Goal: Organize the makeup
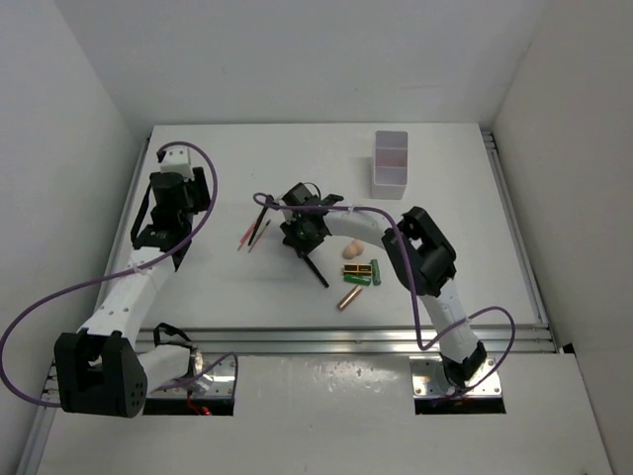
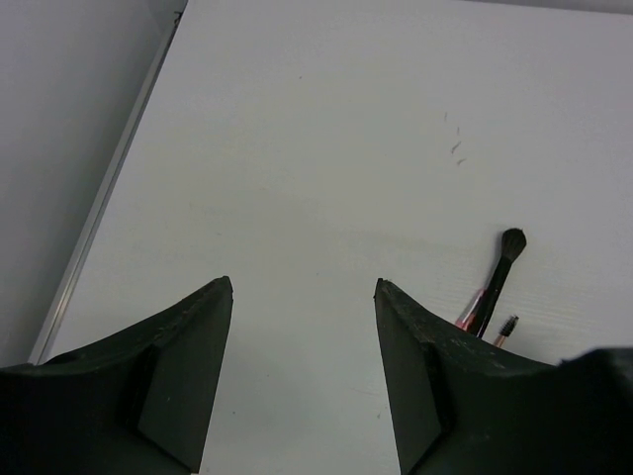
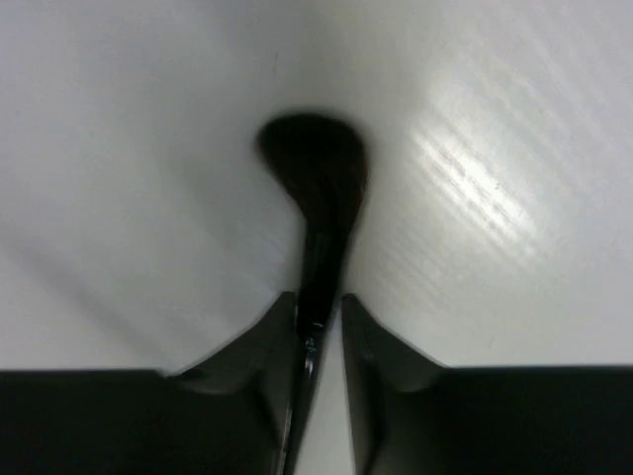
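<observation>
The white table (image 1: 475,277) sits boxed in by plain white walls, with a metal rail along its near edge. A white box (image 1: 391,163) with two compartments stands at the far right.

Most of the makeup lies near the middle. A peach sponge (image 1: 352,249) sits just beyond a gold-black tube (image 1: 358,269) and a green tube (image 1: 376,272), and a copper tube (image 1: 347,298) is a little nearer. To the left are pink pencils (image 1: 247,237) and a second brush (image 2: 504,262).

The right arm bends in from the near right, its right gripper (image 3: 316,302) low over the table centre. Its fingers (image 3: 282,327) stand tight on either side of a black brush (image 3: 318,188) handle, though I cannot tell whether they are truly pinching it.

The left arm folds up on the left side. The left gripper (image 2: 304,287) is spread wide over bare table, holding nothing.
</observation>
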Available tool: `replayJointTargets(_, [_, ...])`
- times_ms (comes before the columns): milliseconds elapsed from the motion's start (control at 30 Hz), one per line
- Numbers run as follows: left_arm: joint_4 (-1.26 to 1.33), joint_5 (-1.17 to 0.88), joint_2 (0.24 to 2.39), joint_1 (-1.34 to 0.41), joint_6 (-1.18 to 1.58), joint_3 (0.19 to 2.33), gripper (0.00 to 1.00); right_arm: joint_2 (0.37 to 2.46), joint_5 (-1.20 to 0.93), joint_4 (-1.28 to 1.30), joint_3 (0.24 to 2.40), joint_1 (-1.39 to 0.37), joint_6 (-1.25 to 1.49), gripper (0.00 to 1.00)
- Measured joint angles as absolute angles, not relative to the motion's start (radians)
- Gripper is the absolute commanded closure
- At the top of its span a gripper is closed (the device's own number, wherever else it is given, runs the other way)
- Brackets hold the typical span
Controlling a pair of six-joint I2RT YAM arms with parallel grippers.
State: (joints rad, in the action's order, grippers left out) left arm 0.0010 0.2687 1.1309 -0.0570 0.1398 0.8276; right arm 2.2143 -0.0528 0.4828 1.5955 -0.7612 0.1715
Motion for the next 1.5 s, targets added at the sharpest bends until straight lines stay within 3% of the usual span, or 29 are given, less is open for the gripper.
replayJointTargets(100, [0.011,0.278,1.129,-0.057,0.140,0.827,0.35,2.235,-0.018,0.493,1.628,-0.761,0.184,0.99])
replayJointTargets(333, [0.016,0.279,1.128,-0.057,0.136,0.827,0.36,2.237,-0.018,0.493,1.639,-0.740,0.235,1.00])
replayJointTargets(500, [0.017,0.260,1.129,-0.057,0.115,0.827,0.39,2.230,-0.150,0.398,1.638,-0.650,0.334,1.00])
replayJointTargets(733, [0.017,0.165,1.164,-0.051,0.079,0.828,0.42,2.012,-0.254,-0.033,1.533,-0.459,0.440,1.00])
replayJointTargets(967, [0.022,0.087,1.190,-0.074,0.007,0.829,0.42,1.777,-0.159,-0.585,1.285,-0.200,0.503,1.00])
replayJointTargets(1133, [0.038,0.066,1.227,-0.116,-0.030,0.833,0.42,1.874,-0.066,-0.833,1.191,-0.078,0.525,1.00])
replayJointTargets(1500, [0.022,0.066,1.387,-0.130,-0.049,0.949,0.42,2.080,0.017,-1.130,1.179,-0.070,0.473,1.00])
